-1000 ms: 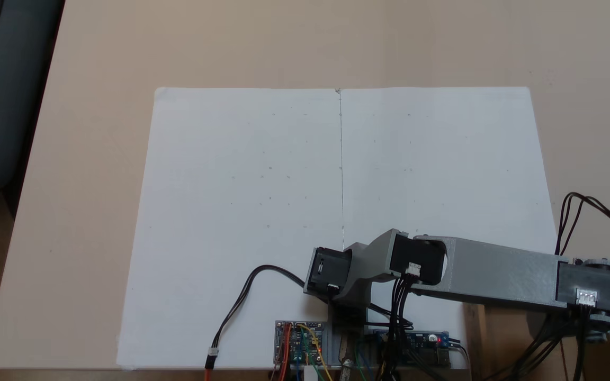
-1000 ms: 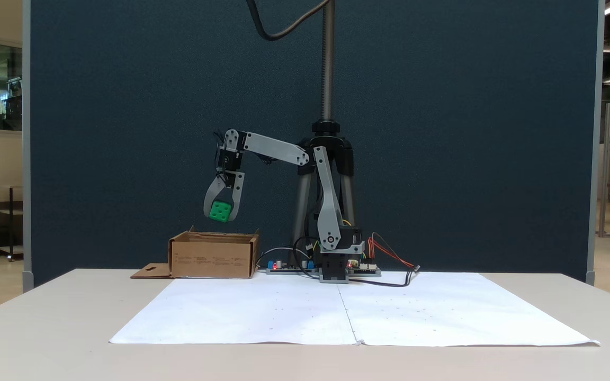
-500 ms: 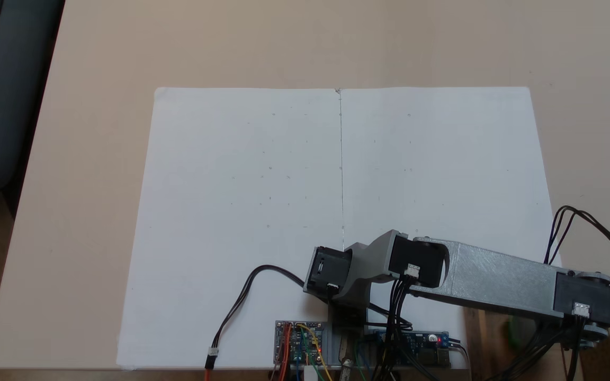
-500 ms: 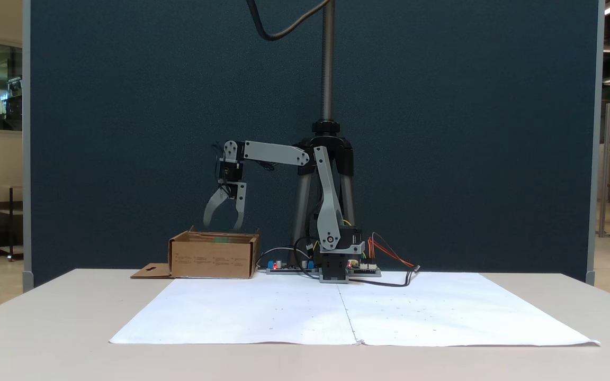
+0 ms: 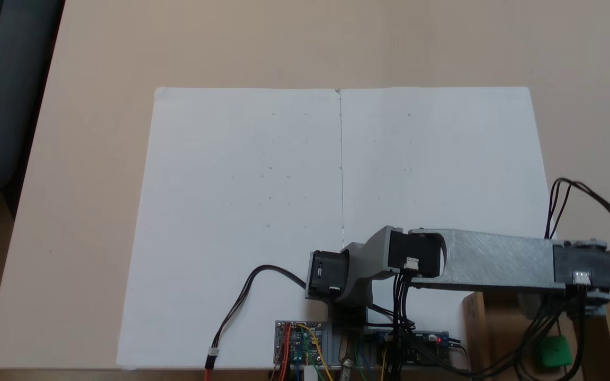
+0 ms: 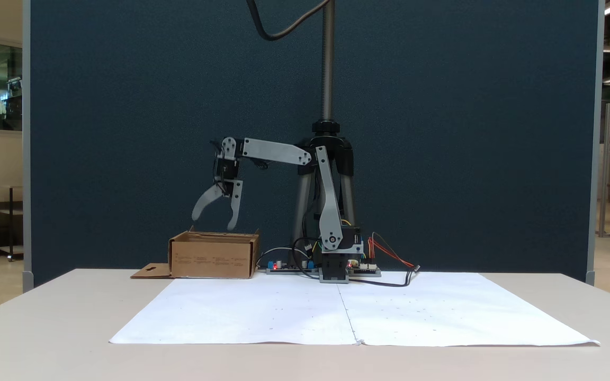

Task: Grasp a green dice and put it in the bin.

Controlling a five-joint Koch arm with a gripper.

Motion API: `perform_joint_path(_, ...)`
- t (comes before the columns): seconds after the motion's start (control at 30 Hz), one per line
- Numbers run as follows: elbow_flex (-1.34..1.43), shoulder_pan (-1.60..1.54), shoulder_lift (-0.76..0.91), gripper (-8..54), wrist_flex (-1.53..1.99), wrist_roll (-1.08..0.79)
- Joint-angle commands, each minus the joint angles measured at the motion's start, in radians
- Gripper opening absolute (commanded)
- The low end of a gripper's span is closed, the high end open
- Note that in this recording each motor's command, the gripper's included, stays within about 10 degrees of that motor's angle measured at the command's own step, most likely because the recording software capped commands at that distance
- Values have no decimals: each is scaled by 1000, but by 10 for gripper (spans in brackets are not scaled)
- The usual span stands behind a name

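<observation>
Bin (image 6: 213, 257): matt brown cardboard. Green dice (image 5: 553, 351): smooth plastic. Arm links (image 5: 495, 260): grey plastic, layered print texture. Sheets (image 5: 262, 201): matt white paper. Backdrop panel (image 6: 442, 132): rough fabric.

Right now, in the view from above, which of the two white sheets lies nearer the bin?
The right-hand sheet: the bin sits at its lower right corner, while the left-hand sheet lies beyond the centre seam.

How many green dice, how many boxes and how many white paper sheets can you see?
green dice: 1, lying inside the box
cardboard box: 1
white paper sheets: 2, side by side
Total: 4
</observation>
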Motion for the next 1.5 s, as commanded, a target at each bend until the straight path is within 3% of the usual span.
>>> perform_joint_path(0.0,-44,-67,89,423,-20,130)
perform_joint_path(0.17,-46,-310,210,424,-23,198)
perform_joint_path(0.53,-46,-905,272,424,-60,229)
perform_joint_path(0.77,-12,-1215,330,437,-258,241)
perform_joint_path(1.0,408,-1488,520,434,-606,236)
perform_joint_path(1.47,882,-1597,712,454,-1116,239)
